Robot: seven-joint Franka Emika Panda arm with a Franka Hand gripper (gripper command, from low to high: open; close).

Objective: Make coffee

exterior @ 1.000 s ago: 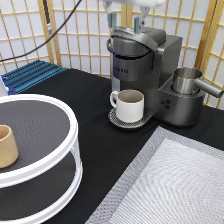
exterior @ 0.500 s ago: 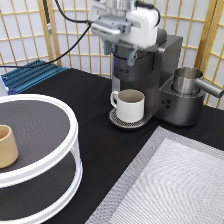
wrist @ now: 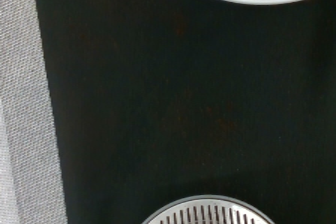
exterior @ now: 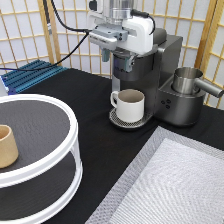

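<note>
Nearest, at the exterior view's bottom right, lies a pale grey woven mat (exterior: 175, 185) with a fine mesh texture, flat on the black tabletop (exterior: 95, 135). At the near left stands a round two-tier white stand (exterior: 55, 150) with dark mesh shelves, and a tan handleless cup (exterior: 7, 146) sits on its upper shelf at the left edge. Farther back, near the middle, a cream-white handled mug (exterior: 129, 104), smooth and cylindrical, rests on the round perforated drip tray (exterior: 122, 121) of a dark grey boxy coffee machine (exterior: 165, 75). To the machine's right, a shiny metal pitcher (exterior: 189, 81) with a long handle sits in the machine's side well. The gripper (exterior: 116, 56) hangs from the white arm in front of the machine's upper part, above the mug; its short fingers point down, partly open, and nothing can be seen held in them. The coffee pod cannot be seen in either view. At the far left lies a blue ribbed panel (exterior: 30, 74), and a wooden lattice screen (exterior: 65, 30) backs the scene. The wrist view shows black tabletop, the mat's edge (wrist: 26, 125) and the slotted drip tray rim (wrist: 208, 212).
</note>
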